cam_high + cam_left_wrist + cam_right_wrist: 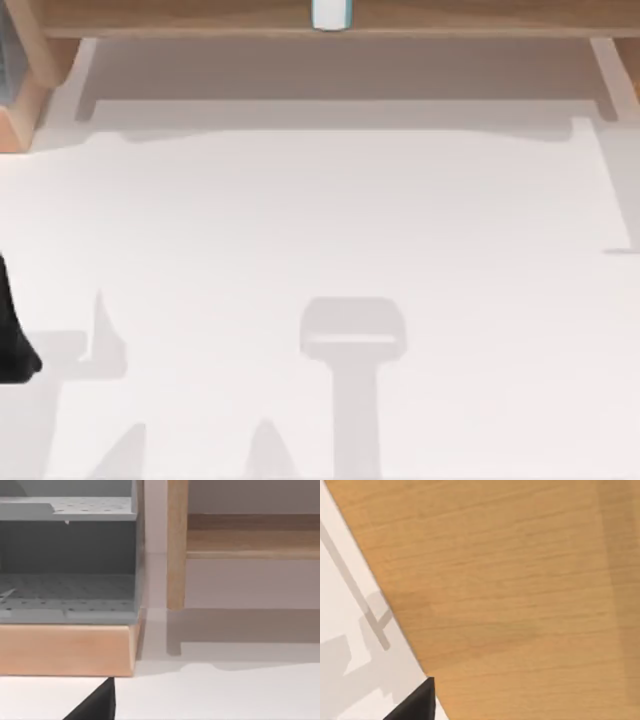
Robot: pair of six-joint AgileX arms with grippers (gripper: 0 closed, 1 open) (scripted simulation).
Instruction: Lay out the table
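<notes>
The table (330, 230) was the largest thing: a wide, plain white top that ran across almost the whole top view, and no dish or tool lay on the part that was seen. Only soft grey shadows lay on it. Along its far edge stood a long wooden shelf (200, 15), held up by light wooden posts, and a small white and pale blue object (330, 14) sat on it near the middle; what it was I could not tell. At the far left corner stood a wooden-based rack (67, 647) with grey perforated trays (67, 592), seen closely in the left wrist view. The right wrist view faced a broad wooden surface (520, 590) beside a strip of the white top.

The left arm (12, 335) was a dark shape at the left edge of the top view, near the rack. A small black tip (97, 702) was at the edge of the left wrist view, and a like tip (417, 702) in the right wrist view. Whether either hand was released or clenched, I cannot tell.

I judge that the laying out was hardly begun. To do this step well, the left arm should approach the rack slowly, keep away from the wooden post, and take one item at a time.
</notes>
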